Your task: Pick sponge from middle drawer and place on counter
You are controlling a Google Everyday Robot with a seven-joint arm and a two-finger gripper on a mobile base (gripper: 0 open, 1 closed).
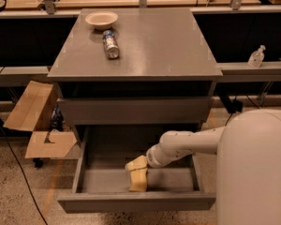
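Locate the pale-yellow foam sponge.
Camera view, lower centre: the pale-yellow foam sponge lies inside the open grey middle drawer, near its front, just beneath the white arm's gripper.

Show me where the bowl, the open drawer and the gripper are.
bowl [101, 18], camera view, middle of its inside.
middle drawer [136, 201], camera view, its front panel.
gripper [136, 168], camera view, its pale tip, low inside the drawer.
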